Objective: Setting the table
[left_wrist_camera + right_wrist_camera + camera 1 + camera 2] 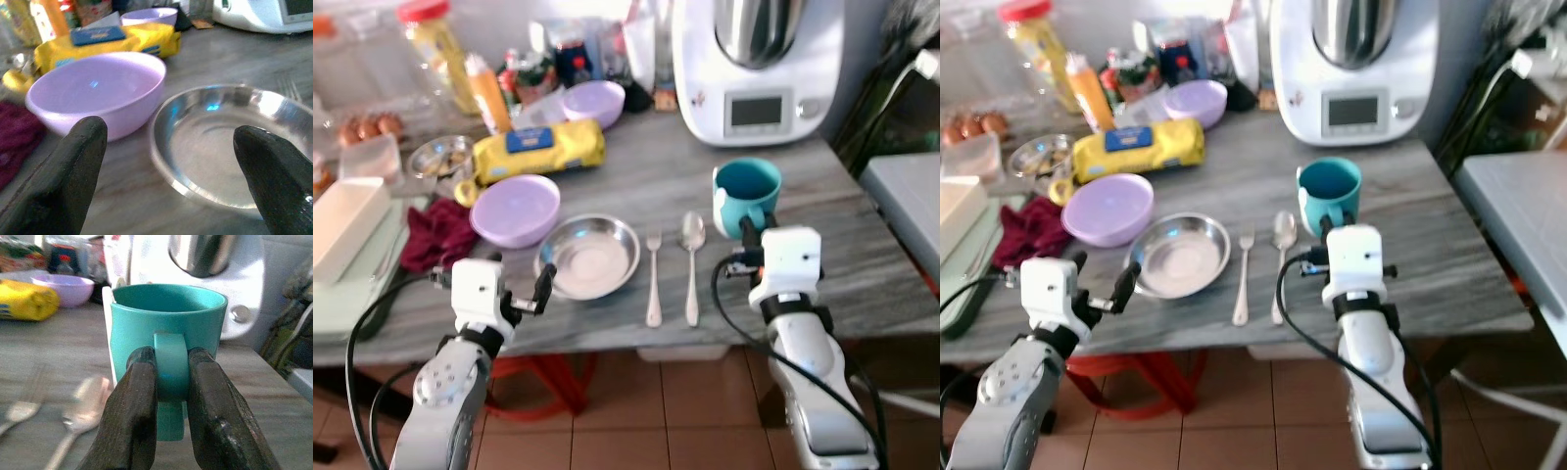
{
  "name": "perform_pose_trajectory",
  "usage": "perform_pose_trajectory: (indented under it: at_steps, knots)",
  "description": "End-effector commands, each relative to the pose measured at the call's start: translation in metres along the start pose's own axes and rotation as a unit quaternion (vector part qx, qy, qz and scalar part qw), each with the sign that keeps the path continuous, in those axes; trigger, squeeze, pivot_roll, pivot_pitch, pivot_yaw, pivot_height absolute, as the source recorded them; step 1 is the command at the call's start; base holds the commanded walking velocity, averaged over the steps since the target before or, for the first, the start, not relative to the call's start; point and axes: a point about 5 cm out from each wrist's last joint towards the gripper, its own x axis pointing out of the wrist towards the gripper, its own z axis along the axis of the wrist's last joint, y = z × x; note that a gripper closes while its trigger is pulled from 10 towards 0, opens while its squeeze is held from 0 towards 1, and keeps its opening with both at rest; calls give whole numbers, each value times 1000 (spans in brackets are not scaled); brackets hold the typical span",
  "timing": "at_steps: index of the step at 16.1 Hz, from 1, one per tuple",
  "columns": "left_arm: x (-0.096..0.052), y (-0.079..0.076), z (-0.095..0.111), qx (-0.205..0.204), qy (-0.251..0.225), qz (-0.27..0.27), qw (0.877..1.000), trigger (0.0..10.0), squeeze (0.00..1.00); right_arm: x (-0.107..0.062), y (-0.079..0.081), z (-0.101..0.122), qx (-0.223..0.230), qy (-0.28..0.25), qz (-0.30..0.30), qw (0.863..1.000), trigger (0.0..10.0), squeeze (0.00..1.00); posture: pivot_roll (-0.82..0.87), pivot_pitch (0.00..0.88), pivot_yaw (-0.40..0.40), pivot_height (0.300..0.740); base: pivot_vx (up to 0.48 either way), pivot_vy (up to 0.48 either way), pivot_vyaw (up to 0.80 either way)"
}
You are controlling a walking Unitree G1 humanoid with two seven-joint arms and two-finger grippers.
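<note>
Metal bowl [592,257], fork [653,279], spoon [692,262] laid; right gripper [171,377] jaws clamp mug [747,193] handle, unplaced; left gripper [524,294] jaws wide

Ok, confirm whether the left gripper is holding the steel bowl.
No: the left gripper is open, its fingers apart before the steel bowl, touching nothing.

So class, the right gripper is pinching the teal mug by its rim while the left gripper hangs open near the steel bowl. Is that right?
Not quite. The right gripper is shut on the handle of the teal mug, not its rim; the right wrist view shows both fingers clamped either side of the handle. The rest holds: the left gripper is open near the steel bowl.
</note>
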Motion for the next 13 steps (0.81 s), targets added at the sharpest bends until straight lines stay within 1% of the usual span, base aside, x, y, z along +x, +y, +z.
perform_pose_trajectory:
  at_steps: [1, 2, 4, 5, 6, 7, 8, 10, 11, 12, 13]
  knots:
    - [-5, 4, 3, 8, -6, 11, 1000, 10000, 0, -2, -3, 3, 1, -7, -6, 1000, 10000, 0, -81, 112, 85, 740, 0, 0, 0]
    - [-7, 6, 4, 13, -9, 15, 1000, 10000, 0, -2, -3, 4, 4, -3, -3, 1000, 10000, 0, -75, 111, 85, 740, 0, 0, 0]
    - [-14, 6, 6, 11, -12, 8, 1000, 10000, 0, -1, 2, 12, 14, -16, 11, 1000, 10000, 0, -76, 113, 88, 740, 0, 0, 0]
    - [-18, 4, 6, 9, -11, -6, 1000, 10000, 0, -1, 4, 12, 13, -18, 15, 1000, 10000, 0, -72, 119, 86, 740, 0, 0, 0]
    - [-23, 0, 5, 1, -2, -37, 999, 10000, 0, -1, 4, 11, 16, -13, 16, 1000, 10000, 0, -67, 124, 79, 740, 0, 0, 0]
    - [-27, -3, 5, 2, -1, -66, 998, 10000, 0, -3, 4, 10, 25, -8, 17, 1000, 10000, 0, -65, 132, 72, 740, 0, 0, 0]
    - [-32, -4, 3, 5, 6, -90, 996, 10000, 0, -3, 6, 10, 27, -7, 29, 999, 10000, 0, -61, 139, 68, 740, 0, 0, 0]
    - [-37, -1, 1, 5, 19, -99, 995, 10000, 0, -5, 9, 11, 28, -6, 45, 999, 10000, 0, -54, 152, 70, 740, 0, 0, 0]
    - [-38, 0, 2, 6, 21, -100, 995, 10000, 0, -3, 9, 11, 32, -6, 52, 998, 10000, 0, -45, 159, 72, 740, 0, 0, 0]
    - [-40, 2, 4, 7, 24, -100, 995, 10000, 0, 11, 2, 15, 37, -10, 70, 997, 10000, 0, -38, 170, 83, 740, 0, 0, 0]
    - [-40, 2, 4, 8, 26, -102, 994, 10000, 0, 16, 0, 17, 35, -13, 79, 996, 10000, 0, -36, 171, 89, 740, 0, 0, 0]
